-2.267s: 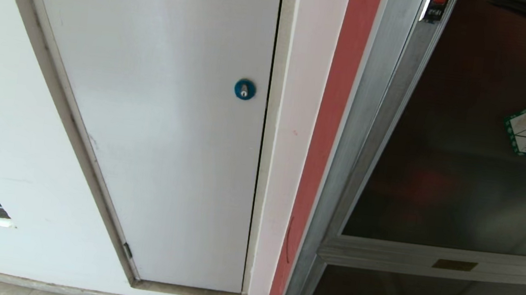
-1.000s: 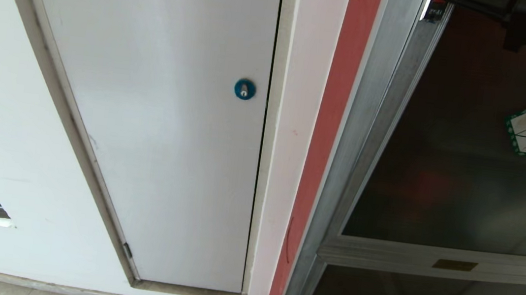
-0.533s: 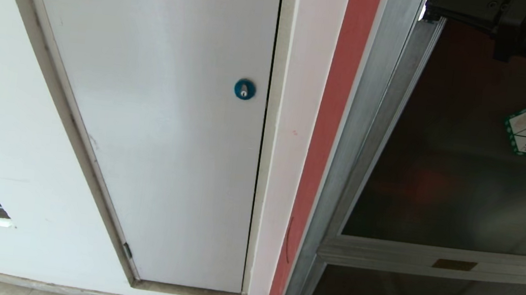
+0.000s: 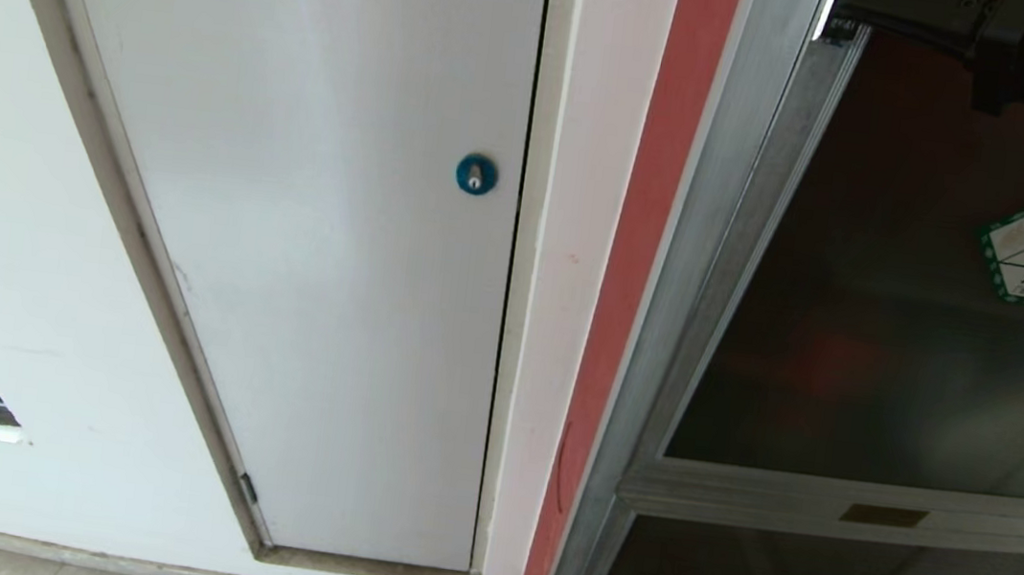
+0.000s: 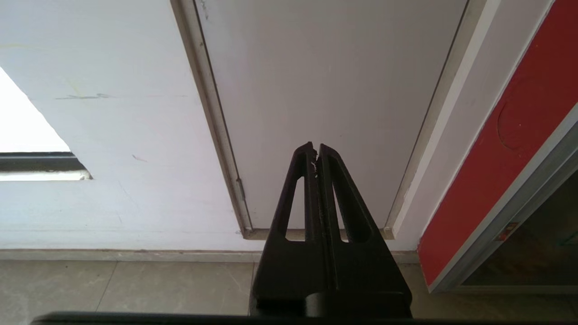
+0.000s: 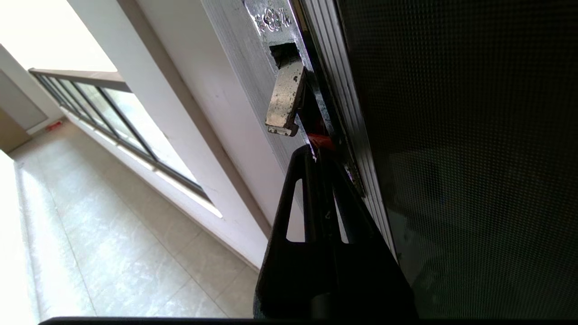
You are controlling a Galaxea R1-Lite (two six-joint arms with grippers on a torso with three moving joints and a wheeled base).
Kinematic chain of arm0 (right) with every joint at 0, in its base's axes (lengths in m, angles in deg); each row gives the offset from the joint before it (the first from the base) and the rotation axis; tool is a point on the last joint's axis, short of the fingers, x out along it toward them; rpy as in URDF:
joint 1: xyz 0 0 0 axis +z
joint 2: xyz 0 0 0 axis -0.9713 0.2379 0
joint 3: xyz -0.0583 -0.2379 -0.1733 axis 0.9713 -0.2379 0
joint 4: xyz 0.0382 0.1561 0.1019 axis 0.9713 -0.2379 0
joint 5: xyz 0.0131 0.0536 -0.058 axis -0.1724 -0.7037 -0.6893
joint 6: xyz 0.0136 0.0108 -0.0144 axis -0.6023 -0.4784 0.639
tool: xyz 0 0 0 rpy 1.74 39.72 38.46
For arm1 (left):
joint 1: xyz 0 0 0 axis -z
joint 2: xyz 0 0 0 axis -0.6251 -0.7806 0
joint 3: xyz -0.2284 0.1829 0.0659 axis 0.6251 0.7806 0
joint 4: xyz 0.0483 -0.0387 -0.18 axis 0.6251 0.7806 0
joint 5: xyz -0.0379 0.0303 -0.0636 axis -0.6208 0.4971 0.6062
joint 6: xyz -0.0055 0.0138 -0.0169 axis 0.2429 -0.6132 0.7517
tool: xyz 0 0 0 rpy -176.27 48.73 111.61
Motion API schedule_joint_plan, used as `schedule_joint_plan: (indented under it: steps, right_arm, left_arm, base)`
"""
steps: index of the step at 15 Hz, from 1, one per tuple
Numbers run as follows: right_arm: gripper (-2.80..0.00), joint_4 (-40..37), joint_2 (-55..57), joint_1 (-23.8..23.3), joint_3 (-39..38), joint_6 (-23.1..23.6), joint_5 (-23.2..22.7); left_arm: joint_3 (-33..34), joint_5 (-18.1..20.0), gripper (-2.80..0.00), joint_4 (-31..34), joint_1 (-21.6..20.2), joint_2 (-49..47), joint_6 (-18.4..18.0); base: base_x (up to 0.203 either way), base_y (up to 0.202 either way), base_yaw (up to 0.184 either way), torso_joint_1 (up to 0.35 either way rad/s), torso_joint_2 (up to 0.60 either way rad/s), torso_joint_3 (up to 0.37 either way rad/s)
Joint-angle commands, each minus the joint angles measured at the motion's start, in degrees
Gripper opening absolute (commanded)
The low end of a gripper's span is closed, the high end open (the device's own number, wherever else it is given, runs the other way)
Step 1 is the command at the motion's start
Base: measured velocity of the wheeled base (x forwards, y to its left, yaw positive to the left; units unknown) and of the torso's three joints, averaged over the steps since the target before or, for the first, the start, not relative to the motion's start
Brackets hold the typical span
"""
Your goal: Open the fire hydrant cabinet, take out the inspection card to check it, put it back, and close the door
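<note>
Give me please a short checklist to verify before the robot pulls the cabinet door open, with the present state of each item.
1. Right gripper at the red latch tab on the door edge: ok, its tips meet the tab.
2. Right gripper shut: ok, fingers pressed together.
3. Tab truly hooked or pinched: cannot tell, the fingers hide the contact.
4. Door free of the frame: not ok; at most a narrow gap shows at the metal catch.
5. Left gripper out of the way: ok, shut, facing the white panel low by the floor.
6. Inspection card located: cannot tell, the glass is too dark.
</note>
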Motion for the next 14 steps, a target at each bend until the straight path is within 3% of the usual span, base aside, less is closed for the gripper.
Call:
schedule_joint_plan:
  steps: [1, 8, 14]
  right_arm:
    - [-2.80, 0.0, -0.5, 0.0, -0.2, -0.1, -0.1]
    - [-2.80, -0.8, -9.2, 4.5, -4.8, -1.2, -0.1]
    - [-2.80, -4.2, -14.9, 6.6, -8.9, -1.2, 3.9]
  left_arm:
    - [0.0, 0.0, -2.80, 0.0, 0.0, 0.0, 0.0]
    - [0.1, 0.0, -2.80, 0.0, 0.0, 0.0, 0.0]
    - [0.1, 0.0, -2.80, 0.0, 0.0, 0.0, 0.0]
  base:
    - [0.000, 0.000, 0.000, 0.000, 0.00, 0.000]
    - [0.000, 0.000, 0.000, 0.000, 0.00, 0.000]
    - [0.000, 0.000, 0.000, 0.000, 0.00, 0.000]
